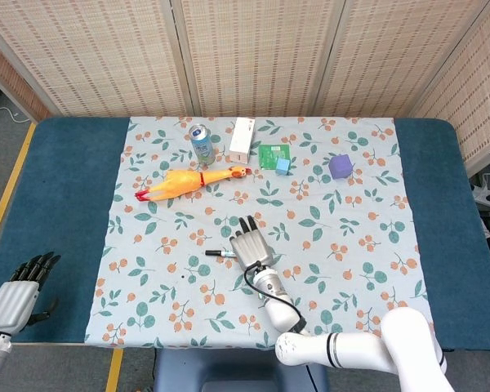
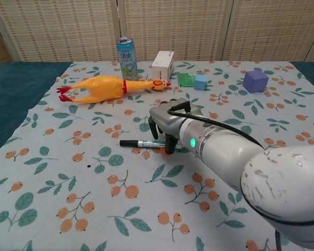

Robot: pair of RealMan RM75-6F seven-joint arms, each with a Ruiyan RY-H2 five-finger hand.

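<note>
A black-capped marker (image 2: 138, 143) with a white and green barrel lies on the floral cloth (image 1: 147, 245). My right hand (image 2: 167, 125) is lowered over its right half, fingers apart on the far side and thumb (image 2: 170, 147) down on the near side. From the head view only the marker's capped end (image 1: 218, 253) shows, left of the right hand (image 1: 251, 245). No lift of the marker is visible. My left hand (image 1: 16, 294) hangs at the table's near left edge, off the cloth, fingers extended and holding nothing.
At the back of the cloth lie a yellow rubber chicken (image 2: 110, 86), a drinks can (image 2: 125, 52), a white box (image 2: 163, 64), a green card (image 1: 271, 155), a small blue cube (image 2: 200, 81) and a purple cube (image 2: 255, 80). Blue table surface (image 1: 65, 204) flanks the cloth.
</note>
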